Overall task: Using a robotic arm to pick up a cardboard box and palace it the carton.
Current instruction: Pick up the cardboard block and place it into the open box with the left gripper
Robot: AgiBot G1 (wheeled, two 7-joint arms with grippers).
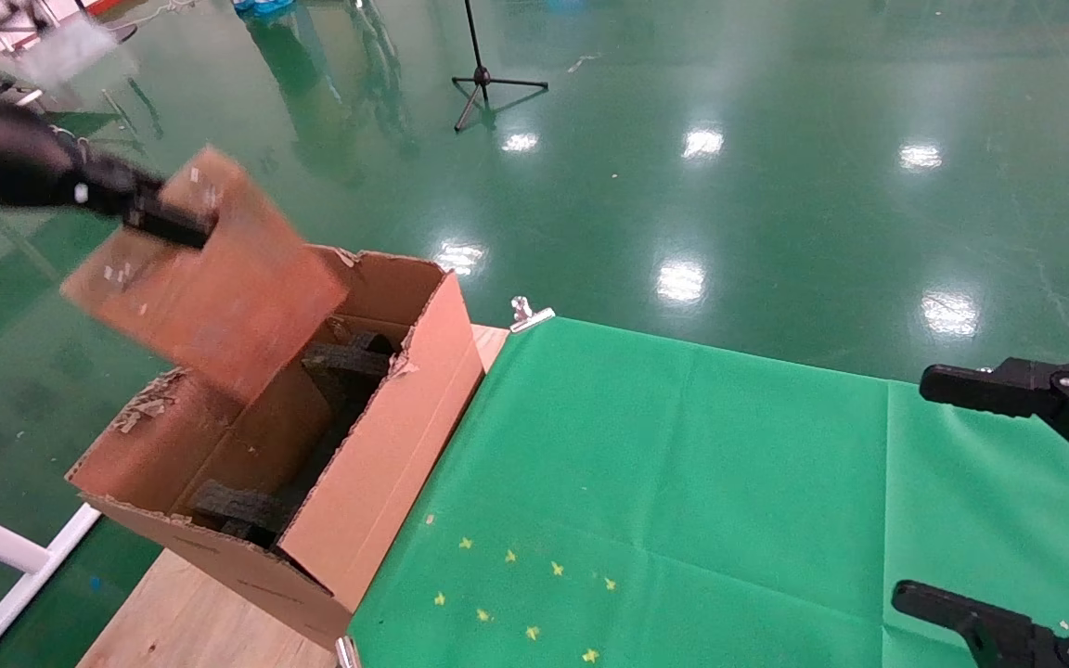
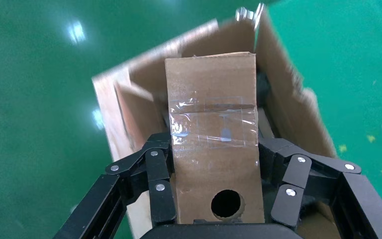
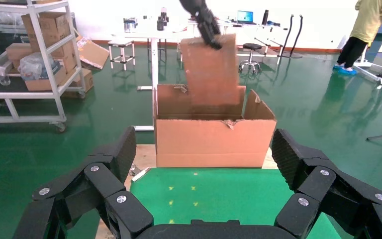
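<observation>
While one cardboard box (image 1: 219,278) hangs, one carton (image 1: 386,455) gapes.

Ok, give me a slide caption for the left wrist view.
Left tool grips the taped cardboard box above the open carton, ready to lower it inside.

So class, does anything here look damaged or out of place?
Yes: the carton has ragged, torn top edges, with bits of torn card along its left rim. The cardboard box hangs tilted above it in the left hand. The right hand hovers open, idle.
</observation>
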